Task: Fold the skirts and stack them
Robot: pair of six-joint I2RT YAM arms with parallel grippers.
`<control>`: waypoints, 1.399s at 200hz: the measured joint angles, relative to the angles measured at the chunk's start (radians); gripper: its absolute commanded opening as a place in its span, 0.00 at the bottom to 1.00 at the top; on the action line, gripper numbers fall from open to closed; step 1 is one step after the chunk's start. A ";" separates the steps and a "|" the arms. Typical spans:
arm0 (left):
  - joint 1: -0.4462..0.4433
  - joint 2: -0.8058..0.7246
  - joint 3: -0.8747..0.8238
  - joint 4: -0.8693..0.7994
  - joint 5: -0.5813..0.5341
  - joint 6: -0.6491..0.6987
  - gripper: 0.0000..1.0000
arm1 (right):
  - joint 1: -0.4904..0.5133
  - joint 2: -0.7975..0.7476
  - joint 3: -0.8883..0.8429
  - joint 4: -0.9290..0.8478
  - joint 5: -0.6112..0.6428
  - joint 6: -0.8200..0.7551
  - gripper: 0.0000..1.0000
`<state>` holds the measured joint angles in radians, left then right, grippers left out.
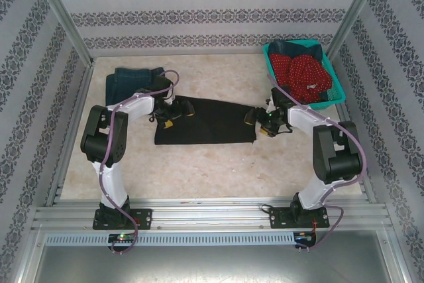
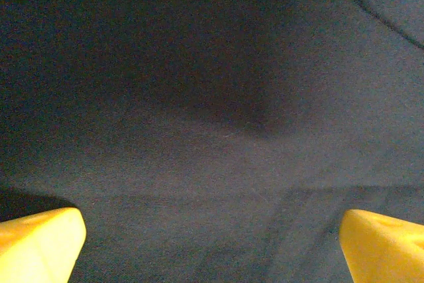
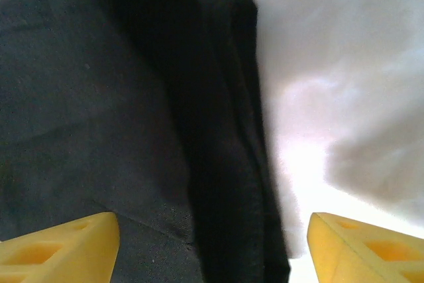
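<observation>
While flat, black skirt (image 1: pixel 207 124) beneath wide-parted left gripper (image 2: pixel 212 233).

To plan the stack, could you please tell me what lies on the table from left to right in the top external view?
Folded denim skirt → black skirt spread flat → teal basket holding the red dotted skirt.

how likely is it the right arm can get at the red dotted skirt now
Probably yes: the red dotted skirt lies uncovered in the teal basket beside the right arm, and the right gripper is open.
</observation>
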<state>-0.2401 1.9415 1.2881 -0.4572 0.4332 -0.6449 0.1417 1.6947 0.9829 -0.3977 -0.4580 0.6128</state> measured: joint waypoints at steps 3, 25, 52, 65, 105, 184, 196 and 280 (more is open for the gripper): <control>0.000 0.000 0.000 0.001 0.000 0.000 1.00 | 0.000 0.005 0.000 -0.002 -0.007 0.000 0.73; 0.000 -0.002 -0.003 0.004 0.000 -0.002 1.00 | 0.000 0.034 0.000 -0.002 -0.043 0.012 0.71; 0.000 -0.007 -0.014 0.016 0.000 -0.004 1.00 | 0.007 0.053 0.000 0.010 -0.068 0.032 0.68; 0.000 -0.011 -0.021 0.023 0.000 -0.005 1.00 | 0.011 0.063 0.000 0.037 -0.086 0.050 0.65; 0.000 -0.027 -0.048 0.055 0.000 -0.011 1.00 | 0.045 0.116 -0.014 0.176 -0.158 0.147 0.43; -0.005 -0.047 -0.084 0.078 0.043 -0.027 1.00 | 0.039 0.082 -0.011 0.145 -0.100 0.114 0.00; -0.016 -0.047 -0.085 0.081 0.065 -0.042 1.00 | 0.040 0.054 0.036 0.059 -0.052 0.060 0.00; -0.112 -0.029 -0.069 0.115 0.104 -0.151 1.00 | 0.201 -0.011 0.378 -0.379 0.321 -0.126 0.00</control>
<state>-0.3519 1.9129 1.2190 -0.3424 0.5369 -0.7956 0.3431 1.6833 1.3613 -0.7765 -0.1368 0.4873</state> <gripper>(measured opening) 0.998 0.093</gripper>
